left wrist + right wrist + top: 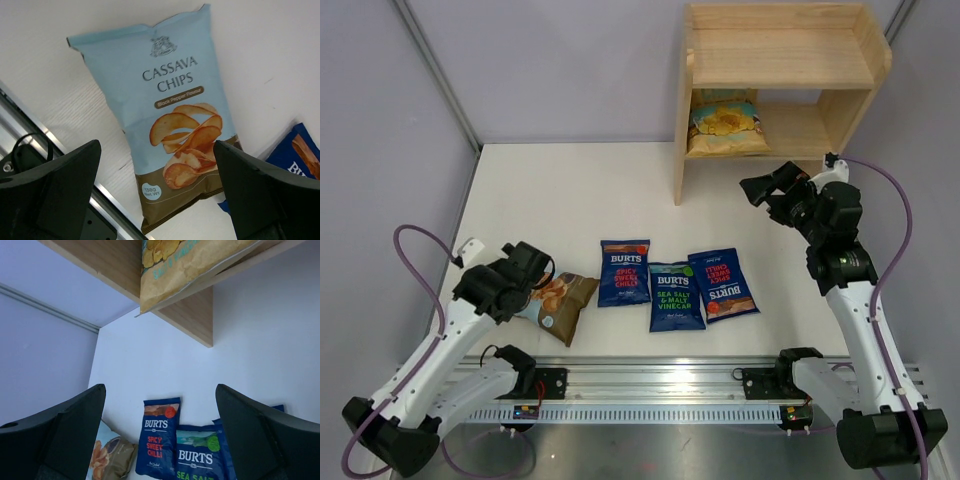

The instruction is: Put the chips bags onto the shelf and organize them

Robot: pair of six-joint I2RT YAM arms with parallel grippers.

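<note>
From above: the shelf stands far right on the worktop, one tan bag on its lower tier; three BURTS bags lie flat near the front, the cassava bag left of them.
Left wrist: the left fingers are wide apart, empty, over the cassava bag.
Right wrist: the right fingers are wide apart, empty, before the shelf.

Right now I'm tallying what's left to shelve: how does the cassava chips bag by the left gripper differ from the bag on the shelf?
The cassava chips bag lies flat on the table; the shelved bag sits on the lower tier of the shelf, at its left end. The left gripper hovers open over the cassava chips bag; the right gripper, open, is clear of the shelved bag. Both combine light blue with brown and picture chips.
</note>
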